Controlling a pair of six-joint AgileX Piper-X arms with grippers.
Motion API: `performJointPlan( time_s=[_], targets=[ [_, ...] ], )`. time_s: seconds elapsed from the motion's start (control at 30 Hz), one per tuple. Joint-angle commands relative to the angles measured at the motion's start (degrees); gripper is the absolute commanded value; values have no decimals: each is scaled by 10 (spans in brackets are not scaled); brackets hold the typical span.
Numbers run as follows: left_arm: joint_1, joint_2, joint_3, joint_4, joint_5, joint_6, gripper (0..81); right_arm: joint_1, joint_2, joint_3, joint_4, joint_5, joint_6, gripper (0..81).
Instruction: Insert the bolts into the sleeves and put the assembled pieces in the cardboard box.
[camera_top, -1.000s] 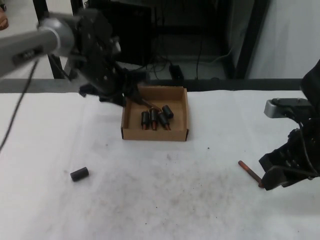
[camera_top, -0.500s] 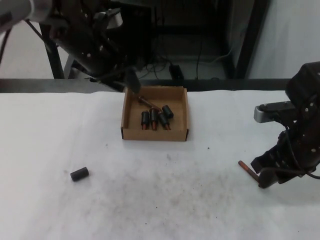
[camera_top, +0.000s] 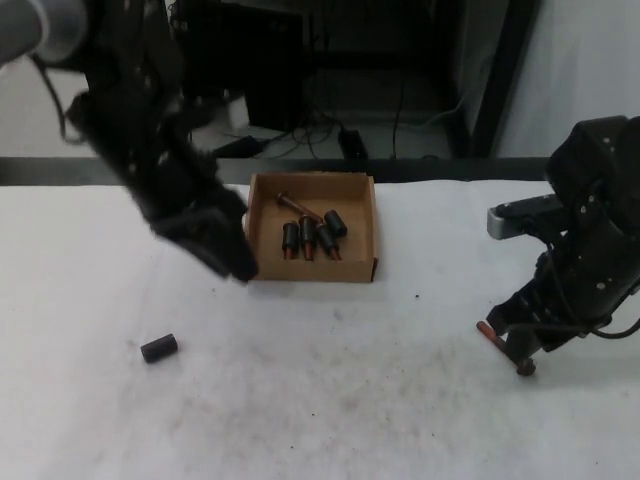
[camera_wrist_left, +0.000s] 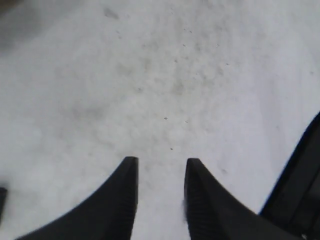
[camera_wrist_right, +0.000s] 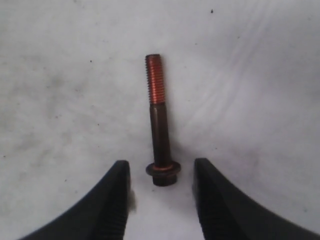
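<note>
Swinging down from behind the cardboard box (camera_top: 300, 269), the left gripper (camera_top: 228, 258) hung beside the box's front left corner, its fingers (camera_wrist_left: 125, 195) spread over bare white cloth (camera_top: 330, 400). The right gripper (camera_wrist_right: 161, 162) had shifted in over the bolt (camera_wrist_right: 159, 125), which lay flat on the cloth at the bench's right side. Its fingers stood apart on either side of the bolt's head, not pinching it. Several assembled pieces (camera_top: 307, 238) lay inside the box. A loose sleeve (camera_top: 158, 348) rested on the cloth, well apart toward the front left.
</note>
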Motion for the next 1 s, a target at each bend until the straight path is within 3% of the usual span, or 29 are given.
performJointPlan(
  time_s=[0.0,0.17,0.33,0.43,0.53,0.73,0.8,0.93,0.97],
  targets=[
    [1,-20,17,-5,18,10,244,-3,9,-5,1,0,-13,402],
    [1,-106,147,-115,10,-24,237,-3,16,-5,-13,0,-13,402],
    [1,-199,254,-237,-95,-52,237,-1,17,-5,-32,0,-13,402],
    [1,-236,289,-277,-165,-22,237,-1,21,-7,-38,0,-13,402],
    [6,-245,303,-292,-165,24,246,0,36,-16,-38,0,-13,402],
    [15,-236,308,-297,-193,30,415,12,79,-40,-24,-4,-13,394],
    [20,-230,308,-301,-232,30,440,15,86,-40,-24,-4,-13,324],
    [33,-214,308,-327,-248,30,439,18,93,-40,-20,-11,-13,36],
    [33,-210,308,-334,-248,30,439,18,93,-40,-20,-16,-15,1]
  ],
)
